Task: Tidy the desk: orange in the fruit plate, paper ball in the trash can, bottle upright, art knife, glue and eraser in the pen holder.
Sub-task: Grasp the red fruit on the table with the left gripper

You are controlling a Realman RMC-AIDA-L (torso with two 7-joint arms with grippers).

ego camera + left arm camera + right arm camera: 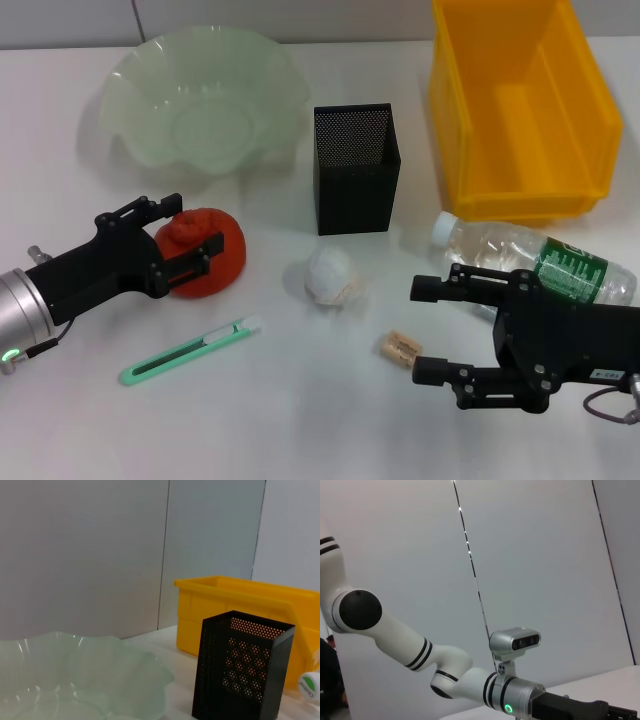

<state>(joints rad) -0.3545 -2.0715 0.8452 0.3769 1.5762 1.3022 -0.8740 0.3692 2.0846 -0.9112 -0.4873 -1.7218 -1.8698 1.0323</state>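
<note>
The orange (pixel 225 275) lies on the desk in front of the pale green fruit plate (pixel 125 75), and my left gripper (pixel 198 222) is open at it from the left. A white paper ball (pixel 329 275) sits in front of the black mesh pen holder (pixel 356 170). The green art knife (pixel 190 352) lies near the front. A small tan eraser (pixel 400 348) rests just past the fingertips of my open right gripper (pixel 416 330). The bottle (pixel 545 262) lies on its side behind that gripper. The yellow trash can (pixel 600 110) stands at the back right. The glue is out of view.
The left wrist view looks low across the fruit plate (pixel 100 680) to the pen holder (pixel 240 670), the trash can (pixel 240 605) and the bottle's cap (pixel 310 686). The right wrist view shows only my left arm (pixel 470 685) against a grey wall.
</note>
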